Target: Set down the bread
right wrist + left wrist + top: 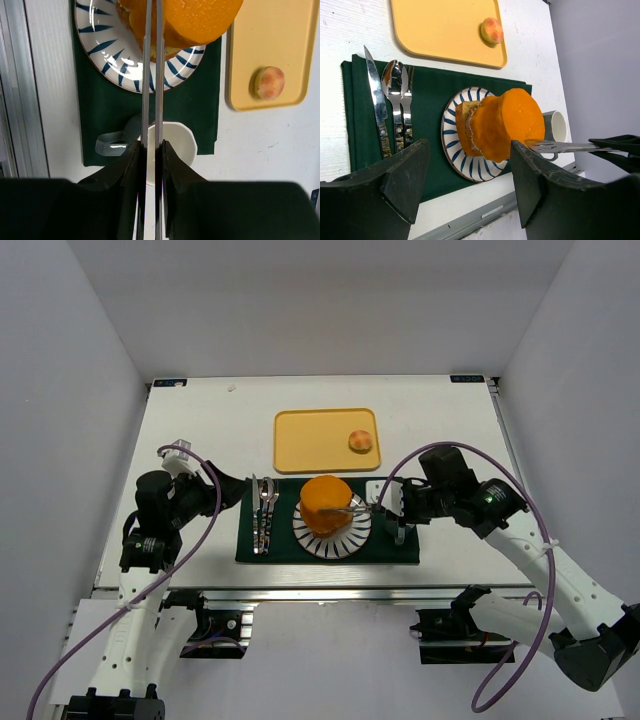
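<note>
At the centre of the top view, a striped plate (312, 543) sits on a dark green placemat (385, 552). On the plate, the left wrist view shows one tan bread slice (463, 124) with a brown crust. It is mostly covered by a thick orange slab (512, 122) that leans on top of it. A second slice cannot be made out.

The right gripper (152, 150) is clenched on a pair of metal tongs (152, 90). Their two thin bars run between its fingers toward the upper edge of that frame, and their tips meet the edge of the slab. Whether they pinch it is unclear. A white mug (175, 142) stands on the mat beneath the tongs.

The left gripper (469, 150) is released, its jaws wide apart with nothing between them, at the left end of the mat.

A knife (376, 102), spoon (394, 95) and fork (407, 100) lie side by side on the mat left of the plate. Above the mat, a yellow tray (310, 440) carries a small orange-pink ball (360, 442) near its right edge.
</note>
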Robot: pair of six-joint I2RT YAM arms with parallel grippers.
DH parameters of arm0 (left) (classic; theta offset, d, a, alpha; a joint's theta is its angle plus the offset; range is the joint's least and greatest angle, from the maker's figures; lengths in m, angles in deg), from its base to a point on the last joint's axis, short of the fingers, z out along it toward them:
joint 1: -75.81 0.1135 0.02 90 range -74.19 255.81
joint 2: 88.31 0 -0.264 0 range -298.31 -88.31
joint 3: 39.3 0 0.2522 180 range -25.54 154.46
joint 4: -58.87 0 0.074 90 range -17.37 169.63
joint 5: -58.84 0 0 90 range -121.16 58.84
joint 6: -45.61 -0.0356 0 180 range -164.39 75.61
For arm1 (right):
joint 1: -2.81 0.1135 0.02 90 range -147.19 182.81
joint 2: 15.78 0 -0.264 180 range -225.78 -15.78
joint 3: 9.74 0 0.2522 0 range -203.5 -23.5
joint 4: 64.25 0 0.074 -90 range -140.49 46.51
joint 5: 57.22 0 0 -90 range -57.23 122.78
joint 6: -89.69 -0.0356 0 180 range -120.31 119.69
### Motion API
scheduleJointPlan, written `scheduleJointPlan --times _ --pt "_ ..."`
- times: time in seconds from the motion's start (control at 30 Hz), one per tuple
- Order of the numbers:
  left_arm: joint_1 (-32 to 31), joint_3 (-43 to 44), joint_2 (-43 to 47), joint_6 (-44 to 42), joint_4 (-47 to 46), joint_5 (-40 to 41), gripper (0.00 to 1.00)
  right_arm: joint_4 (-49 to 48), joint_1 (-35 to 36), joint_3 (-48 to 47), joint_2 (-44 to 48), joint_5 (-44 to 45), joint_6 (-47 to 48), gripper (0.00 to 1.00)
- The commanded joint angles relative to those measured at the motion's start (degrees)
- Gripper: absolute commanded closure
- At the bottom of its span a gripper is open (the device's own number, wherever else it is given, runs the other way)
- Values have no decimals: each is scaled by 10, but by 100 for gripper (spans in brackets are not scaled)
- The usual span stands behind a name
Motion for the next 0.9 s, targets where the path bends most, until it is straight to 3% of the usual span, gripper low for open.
scheduleJointPlan --times 0.0,0.3,0.87 --pt "-1 -3 3 0 -4 -3 25 22 2 10 8 -1 30 75" --pt "-1 -3 -1 1 -9 -5 25 17 3 12 10 -13 25 51" --pt "-1 -8 -6 0 -14 -10 25 -41 3 -26 56 -36 -31 52"
